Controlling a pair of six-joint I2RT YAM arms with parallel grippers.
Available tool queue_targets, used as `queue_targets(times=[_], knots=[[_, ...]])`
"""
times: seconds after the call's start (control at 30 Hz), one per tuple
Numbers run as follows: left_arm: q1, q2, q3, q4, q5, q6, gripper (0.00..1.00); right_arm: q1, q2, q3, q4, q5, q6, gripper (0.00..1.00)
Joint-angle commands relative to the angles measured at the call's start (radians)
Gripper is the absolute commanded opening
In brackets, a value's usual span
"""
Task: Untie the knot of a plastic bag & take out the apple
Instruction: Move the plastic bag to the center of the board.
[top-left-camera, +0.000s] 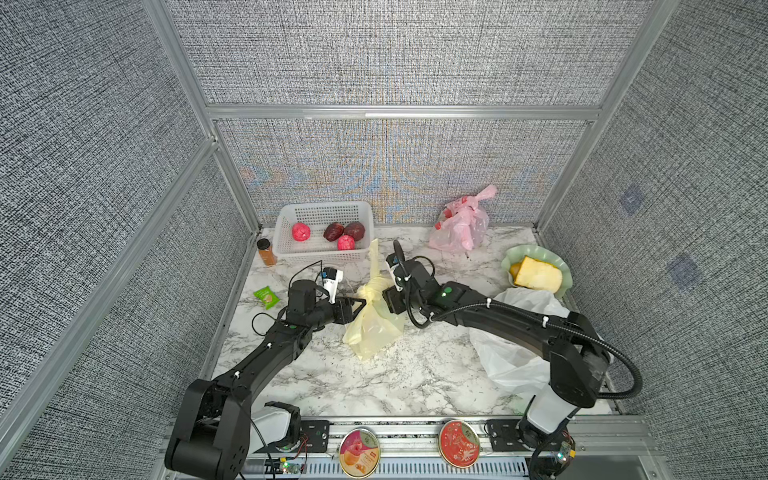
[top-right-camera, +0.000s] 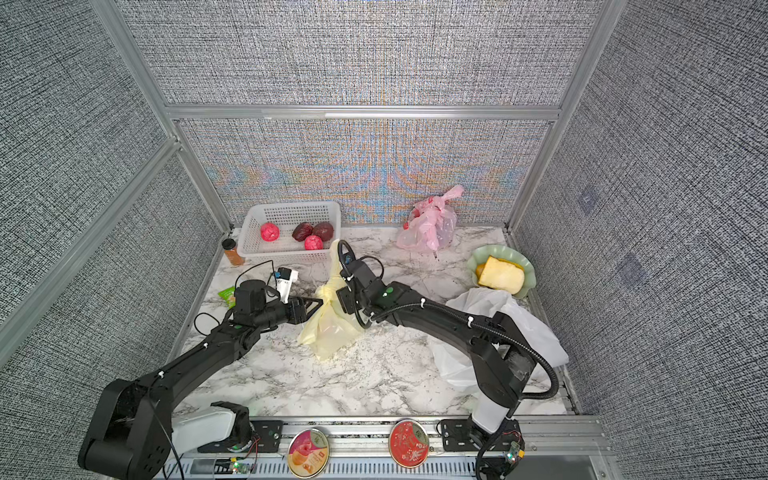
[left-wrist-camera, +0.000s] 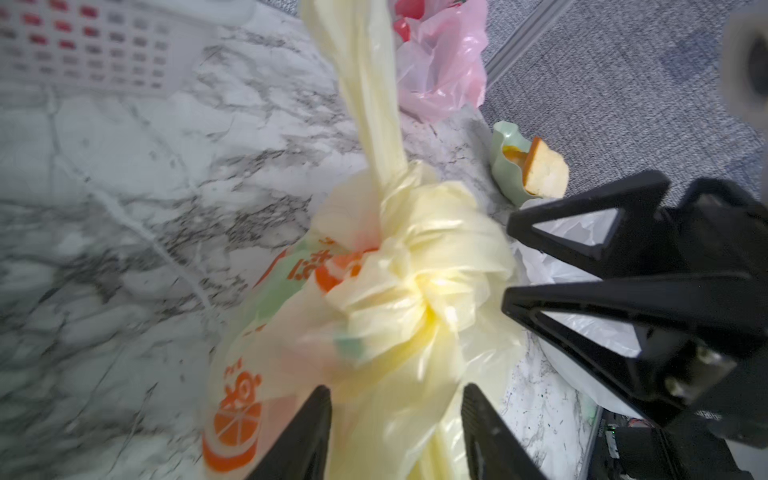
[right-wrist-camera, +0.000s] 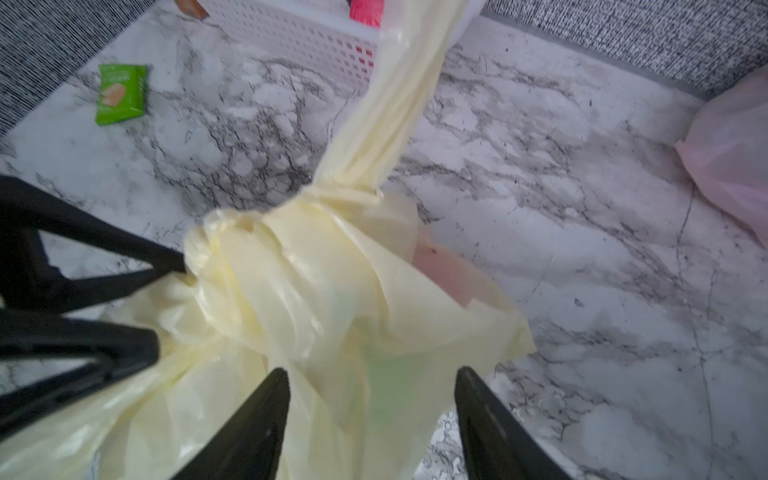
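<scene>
Slip risk at knot (top-left-camera: 371, 292)
Left gripper (left-wrist-camera: 395, 388) and right gripper (right-wrist-camera: 372, 370) are straddling bag (top-left-camera: 374, 332) unclenched; slack plastic may be escaping.

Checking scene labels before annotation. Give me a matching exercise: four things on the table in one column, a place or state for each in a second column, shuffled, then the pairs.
Things
1. knotted pale yellow plastic bag
2. white perforated plastic basket
3. pale green scalloped dish
4. small green snack packet

Places or states
A. at the right side of the marble table, holding a pale bread-like wedge
B. lying flat beside the left arm
C. mid-table, knot tied
D. at the back, holding pink and dark red fruit

Pairs: 1-C; 2-D; 3-A; 4-B
</scene>
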Motion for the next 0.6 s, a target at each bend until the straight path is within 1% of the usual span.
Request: queue_targets(times=[0.0, 0.07, 0.13, 0.23, 0.3, 0.37, 0.43, 0.5, 0.57], knots=[[-0.027, 0.029, 0.051, -0.088, 0.029, 0.078, 0.3, -0.016, 0.046, 0.071, -0.073, -0.14, -0.115, 0.66], [-0.041, 0.033, 0.07, -0.126, 0.016, 0.088, 0.15, -0.026, 0.095, 0.111, -0.113, -0.15, -0.149, 0.66], [-0.05, 0.023, 0.075, -0.153, -0.003, 0.094, 0.06, -0.036, 0.137, 0.147, -0.158, -0.159, -0.167, 0.66], [-0.054, -0.006, 0.081, -0.188, -0.02, 0.108, 0.02, -0.053, 0.196, 0.202, -0.208, -0.146, -0.174, 0.65], [-0.055, -0.027, 0.085, -0.208, -0.024, 0.116, 0.0, -0.056, 0.217, 0.237, -0.239, -0.109, -0.179, 0.61], [-0.055, -0.044, 0.09, -0.232, -0.035, 0.121, 0.0, -0.056, 0.215, 0.246, -0.241, -0.077, -0.179, 0.49], [-0.056, -0.063, 0.095, -0.262, -0.048, 0.127, 0.0, -0.055, 0.196, 0.23, -0.221, -0.062, -0.181, 0.35], [-0.055, -0.085, 0.095, -0.285, -0.069, 0.128, 0.0, -0.054, 0.172, 0.207, -0.205, -0.061, -0.178, 0.19], [-0.055, -0.109, 0.095, -0.304, -0.082, 0.126, 0.0, -0.054, 0.143, 0.172, -0.184, -0.064, -0.167, 0.0]])
